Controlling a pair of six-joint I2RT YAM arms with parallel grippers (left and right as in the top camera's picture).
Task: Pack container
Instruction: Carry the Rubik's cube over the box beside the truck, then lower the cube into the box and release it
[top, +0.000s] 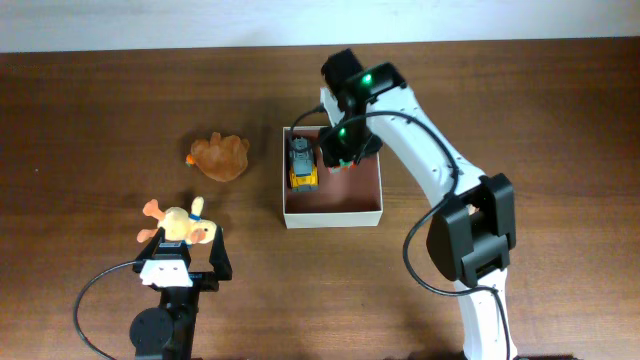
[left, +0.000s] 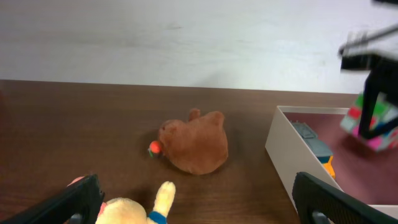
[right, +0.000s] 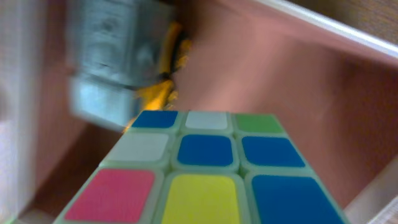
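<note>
Closest to my base, on the left of the dark brown wooden table (top: 100, 120), my left gripper (top: 185, 243) stands with its jaws spread wide and grips nothing. A soft yellow plush toy (top: 178, 225) with pale orange limbs and a blue collar lies between the two black fingers, nearer one finger than the other in the left wrist view; I cannot tell whether it touches either.

Farther out on the same side, well apart from that toy, a rounded brown plush animal (left: 196, 144) with a small red-orange spot at one end lies flat on the wood.

To the right of it, near the middle of the table, sits the container (top: 330, 217), a square, shallow, open-top box with white outer walls and a dull pinkish-brown floor. Inside, against its left wall, lies a small grey and yellow toy truck (top: 303, 163), lengthwise along that wall.

At the far side of the box, my right gripper (top: 340, 150) reaches down into it and is closed on a multicoloured puzzle cube (right: 199, 180) with pale green edges and blue, yellow, pink, white and green squares. The cube is just beside the truck, over the box floor; whether it rests on the floor I cannot tell.
</note>
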